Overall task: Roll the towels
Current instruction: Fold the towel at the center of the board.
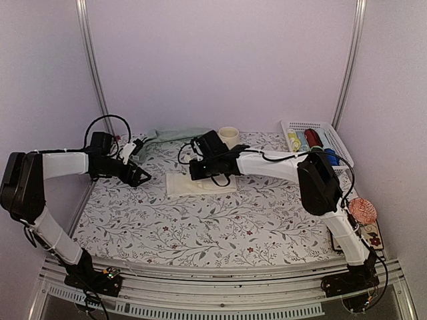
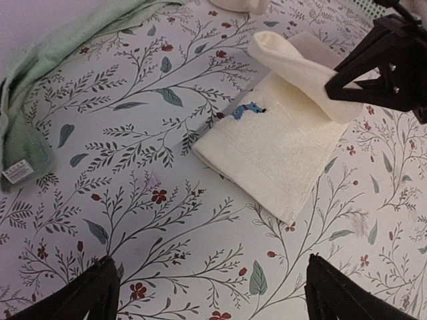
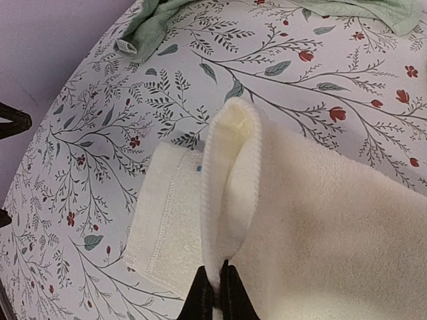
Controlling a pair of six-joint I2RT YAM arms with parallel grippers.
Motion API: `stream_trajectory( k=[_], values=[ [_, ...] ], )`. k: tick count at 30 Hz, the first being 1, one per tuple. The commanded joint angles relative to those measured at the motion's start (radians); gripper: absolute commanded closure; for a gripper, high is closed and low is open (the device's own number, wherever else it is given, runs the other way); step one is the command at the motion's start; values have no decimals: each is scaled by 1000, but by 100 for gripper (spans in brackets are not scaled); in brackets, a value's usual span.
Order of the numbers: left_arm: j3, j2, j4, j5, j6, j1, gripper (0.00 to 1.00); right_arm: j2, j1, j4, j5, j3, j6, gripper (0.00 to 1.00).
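The cream towel (image 1: 197,185) lies on the far half of the tabletop (image 1: 200,230), about midway between its left and right edges, with its blue mark (image 2: 248,110) facing up. The right gripper (image 3: 218,292) pinches one end of the towel tight, and that end is lifted and curled back over the flat part. The left gripper (image 1: 138,175) hovers near the left edge, jaws spread wide, holding nothing. The green towel (image 1: 175,135) lies crumpled along the far edge toward the left corner, near a mug (image 1: 229,137).

Left arm (image 1: 63,165): bent along the floral table's (image 1: 200,233) left edge; left gripper (image 1: 140,177) spread wide, empty. Right arm (image 1: 273,163): extended to mid-table; right gripper (image 3: 215,290) pinched on cream terry towel's (image 3: 320,220) fold.
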Motion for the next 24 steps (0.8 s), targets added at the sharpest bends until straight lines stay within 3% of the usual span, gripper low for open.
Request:
stream_trajectory(
  k=[1, 24],
  values=[
    [-8, -10, 18, 18, -8, 12, 3, 35, 20, 64, -53, 35, 5, 97],
    [3, 30, 18, 28, -16, 12, 3, 96, 48, 148, -97, 34, 2, 95]
  ],
)
